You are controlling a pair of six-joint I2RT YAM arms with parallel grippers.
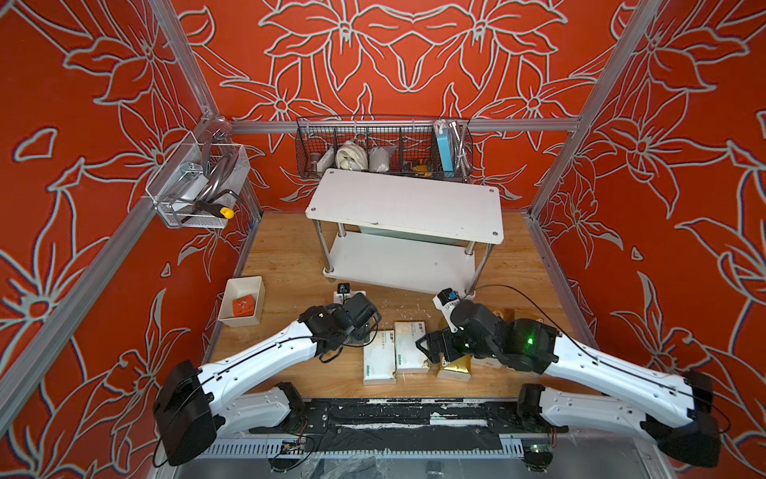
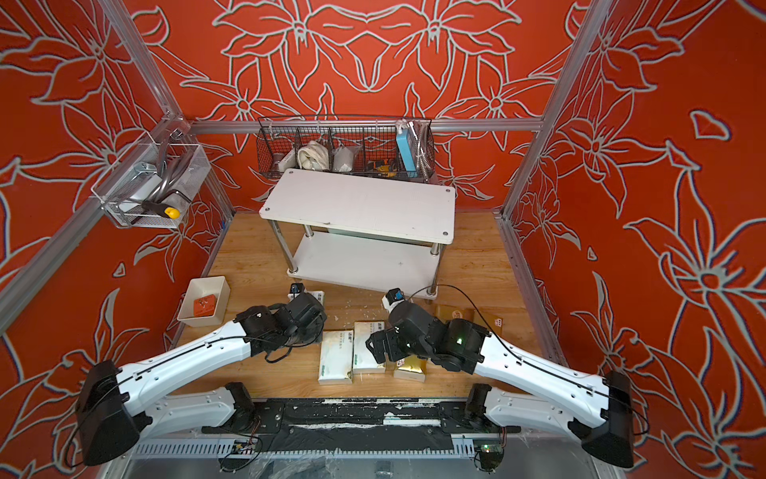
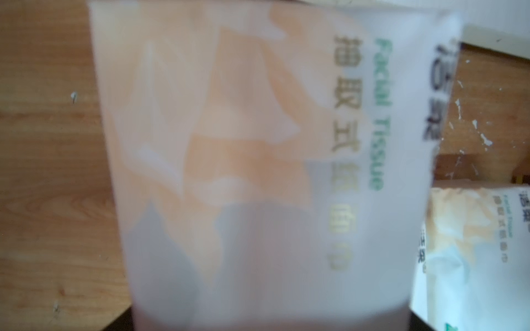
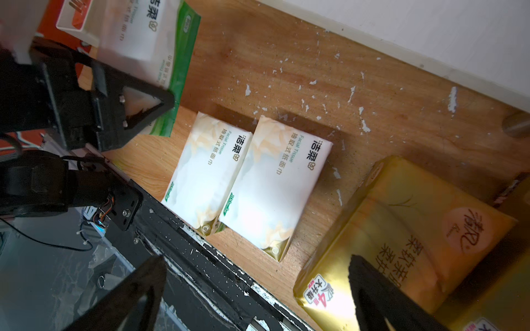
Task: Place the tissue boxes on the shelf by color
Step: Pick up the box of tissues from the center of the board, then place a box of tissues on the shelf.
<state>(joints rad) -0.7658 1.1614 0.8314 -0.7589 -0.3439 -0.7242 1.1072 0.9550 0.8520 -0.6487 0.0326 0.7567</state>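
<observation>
Nothing is sitting on the shelf yet, so five of the six packs are waiting on the wooden table (image 1: 290,257). Nearest the robot, a pair of white packs (image 4: 275,186) is lying side by side, with a gold pack (image 1: 454,369) just beside them. The right gripper (image 4: 256,259) is hanging over that gold pack, jaws spread wide and holding nothing. The left gripper (image 4: 165,100) is clamping a third white pack (image 3: 258,143) near the shelf's front; it is lifted. Two more gold packs (image 2: 449,312) are lying behind the right arm. A white tray (image 1: 232,290) is holding an orange block (image 1: 244,307). The shelf (image 1: 406,203) is showing no pack on either tier. On the walls, a wire basket (image 1: 383,137) is holding a light-blue box (image 1: 444,151) and a clear bin (image 1: 166,182) is holding tools.
</observation>
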